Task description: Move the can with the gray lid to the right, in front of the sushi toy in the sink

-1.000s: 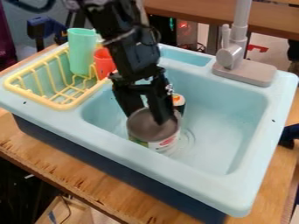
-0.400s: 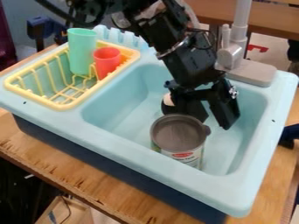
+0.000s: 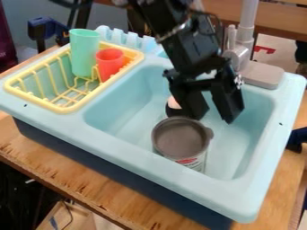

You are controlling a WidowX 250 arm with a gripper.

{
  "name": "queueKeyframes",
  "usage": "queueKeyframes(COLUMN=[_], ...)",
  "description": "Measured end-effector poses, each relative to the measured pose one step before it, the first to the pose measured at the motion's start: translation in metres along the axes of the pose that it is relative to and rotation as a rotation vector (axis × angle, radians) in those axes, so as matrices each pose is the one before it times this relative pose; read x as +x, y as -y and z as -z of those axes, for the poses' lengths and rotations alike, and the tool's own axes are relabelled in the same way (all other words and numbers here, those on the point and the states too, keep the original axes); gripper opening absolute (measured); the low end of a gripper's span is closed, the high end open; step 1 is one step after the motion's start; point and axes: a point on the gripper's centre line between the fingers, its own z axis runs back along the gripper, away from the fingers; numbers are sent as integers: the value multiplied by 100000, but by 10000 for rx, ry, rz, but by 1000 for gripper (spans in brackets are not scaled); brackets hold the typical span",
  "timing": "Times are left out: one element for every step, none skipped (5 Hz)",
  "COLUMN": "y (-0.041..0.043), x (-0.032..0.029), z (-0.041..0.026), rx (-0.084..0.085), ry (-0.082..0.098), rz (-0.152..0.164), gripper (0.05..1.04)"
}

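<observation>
The black gripper point(image 3: 214, 119) hangs over the right half of the light blue sink point(image 3: 123, 117), its two fingers spread apart with nothing between them. Just in front of it and slightly left stands a can point(image 3: 180, 138) with a grey lid and a white label, upright near the sink's front wall. Behind the can, partly hidden by the gripper's left finger, is a small dark object with a pale top point(image 3: 173, 103).
A yellow dish rack point(image 3: 63, 108) at the left holds a tall green cup point(image 3: 84, 53) and a red cup point(image 3: 110, 63). The grey faucet point(image 3: 240, 49) rises at the sink's back right, close to the arm.
The gripper has moved right from over the can and now stands behind and right of it, open. The can has shifted right within the sink, with a slight move back left since the later earlier frame.
</observation>
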Motion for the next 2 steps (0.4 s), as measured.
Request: queueKeyframes(y=[-92,-826], x=[398,717], z=[-1786,-3761], rx=[669,2056], ry=[-220,-742], rz=[181,-259], gripper=[1001,1001])
